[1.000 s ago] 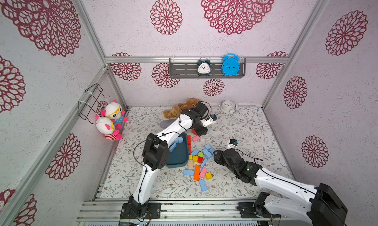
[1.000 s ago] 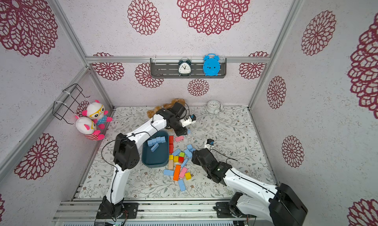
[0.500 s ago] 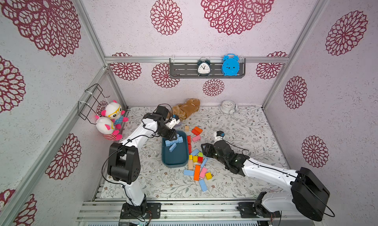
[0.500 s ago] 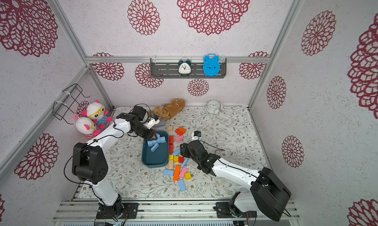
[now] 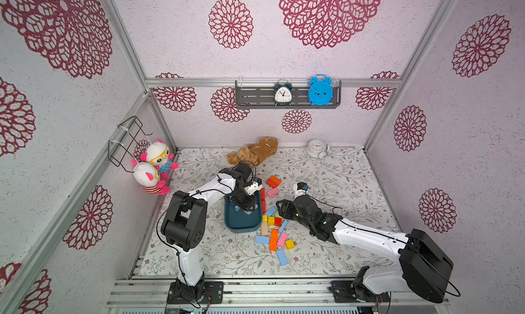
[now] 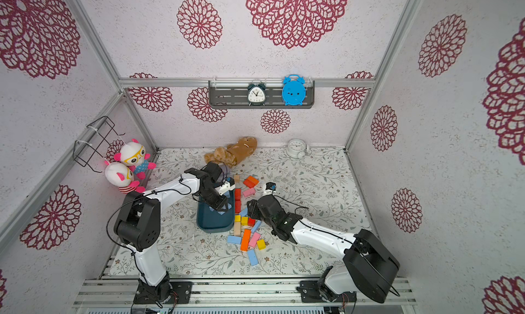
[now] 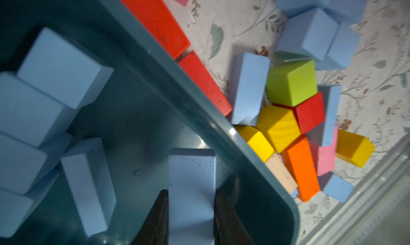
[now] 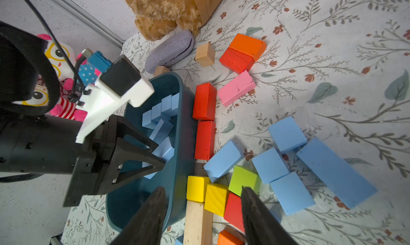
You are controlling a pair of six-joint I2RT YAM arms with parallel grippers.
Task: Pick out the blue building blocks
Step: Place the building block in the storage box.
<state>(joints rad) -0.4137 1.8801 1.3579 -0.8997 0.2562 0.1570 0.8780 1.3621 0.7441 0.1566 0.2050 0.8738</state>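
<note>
Left tool (image 7: 191, 191) clamped on blue block (image 7: 192, 168) over tray (image 7: 190, 93); right tool (image 8: 203, 189) apart, blue blocks (image 8: 286, 133) beside.

Left arm (image 5: 210, 189): we bend it at the elbow and point our wrist down.
Left gripper (image 7: 192, 191): we squeeze a blue block (image 7: 192, 175) between our jaws.
Right arm (image 5: 366, 235): we stretch it out low.
Right gripper (image 8: 203, 189): our jaws stand apart.

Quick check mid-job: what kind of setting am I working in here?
Probably a staged child's playroom inside a test booth: plush toys, alarm clocks on a shelf, and aluminium framing edging the wallpapered panels.
</note>
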